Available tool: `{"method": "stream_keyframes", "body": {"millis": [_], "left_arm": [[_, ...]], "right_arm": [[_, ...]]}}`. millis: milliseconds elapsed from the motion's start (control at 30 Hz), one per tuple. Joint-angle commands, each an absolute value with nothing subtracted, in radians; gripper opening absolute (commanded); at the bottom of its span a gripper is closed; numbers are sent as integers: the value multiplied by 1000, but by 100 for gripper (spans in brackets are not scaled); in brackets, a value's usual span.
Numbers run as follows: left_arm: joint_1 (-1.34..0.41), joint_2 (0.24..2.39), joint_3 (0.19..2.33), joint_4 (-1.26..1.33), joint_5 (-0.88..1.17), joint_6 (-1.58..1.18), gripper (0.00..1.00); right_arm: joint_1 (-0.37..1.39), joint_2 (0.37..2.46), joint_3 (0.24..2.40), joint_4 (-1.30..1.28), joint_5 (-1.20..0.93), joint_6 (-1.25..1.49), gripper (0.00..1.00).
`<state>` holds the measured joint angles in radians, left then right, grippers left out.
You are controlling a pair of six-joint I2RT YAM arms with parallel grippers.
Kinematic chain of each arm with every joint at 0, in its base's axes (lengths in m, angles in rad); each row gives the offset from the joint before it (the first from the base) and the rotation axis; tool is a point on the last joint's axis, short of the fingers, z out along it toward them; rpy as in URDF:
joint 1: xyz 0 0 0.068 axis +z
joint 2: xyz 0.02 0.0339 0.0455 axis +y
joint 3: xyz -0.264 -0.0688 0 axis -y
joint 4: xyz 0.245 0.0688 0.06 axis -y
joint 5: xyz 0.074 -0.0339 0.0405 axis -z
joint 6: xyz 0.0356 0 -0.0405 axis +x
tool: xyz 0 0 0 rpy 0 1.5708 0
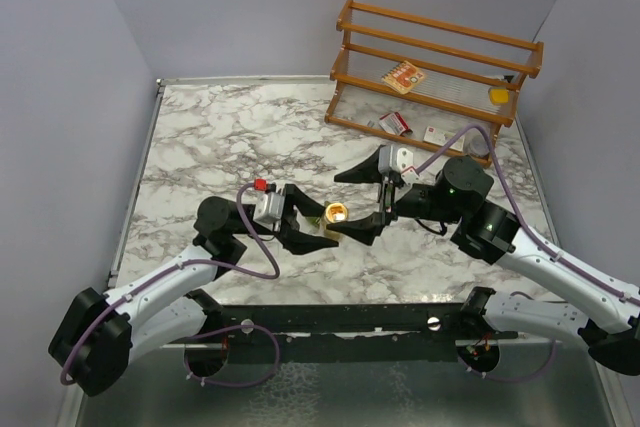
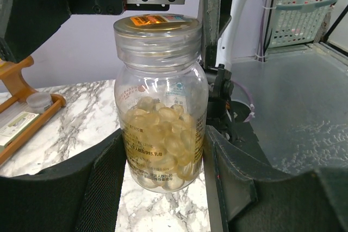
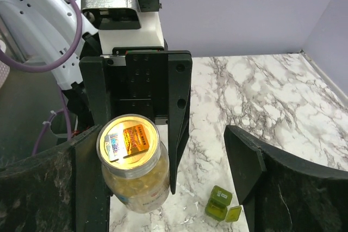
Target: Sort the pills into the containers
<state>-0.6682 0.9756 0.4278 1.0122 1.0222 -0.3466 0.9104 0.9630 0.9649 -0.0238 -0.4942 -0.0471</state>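
A clear bottle [image 2: 160, 107] with a gold-stickered lid [image 3: 128, 139] is full of pale yellow pills [image 2: 163, 134]. My left gripper [image 2: 163, 180] is shut on the bottle's lower body, one finger on each side, and holds it upright high above the marble. My right gripper [image 3: 160, 156] hangs over the bottle [image 1: 335, 213], open wide. Its left finger [image 3: 54, 188] is close against the lid and its right finger [image 3: 261, 167] is well clear of it. The containers, a small olive-green pill box [image 3: 223, 204] with one lid flipped open, lie on the table below the right finger.
A wooden rack [image 1: 435, 57] stands at the back right with red-and-white cartons [image 1: 393, 123] and a yellow block [image 1: 498, 95]. The marble table [image 1: 220, 137] stretches to the left and back. A pale basket [image 2: 304, 14] sits off the table behind the arms.
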Motion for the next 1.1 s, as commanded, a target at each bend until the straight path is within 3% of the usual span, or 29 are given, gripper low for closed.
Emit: {"method": "stream_keyframes", "body": {"millis": [0,233,567,1067], "left_arm": [[-689,923,469,952,1033,-241,0],[-687,898,495,763,814,-130,0],[-687,862,474,722,527,-92,0],[-689,842,431,729,370,-88,0]], "right_arm": [[891,964,966,-3,-393,-60,91],[891,961,976,-8,-428,-44,91],[891,973,961,31,-389,-22,92],[900,1040,866,353,-94,62,97]]}}
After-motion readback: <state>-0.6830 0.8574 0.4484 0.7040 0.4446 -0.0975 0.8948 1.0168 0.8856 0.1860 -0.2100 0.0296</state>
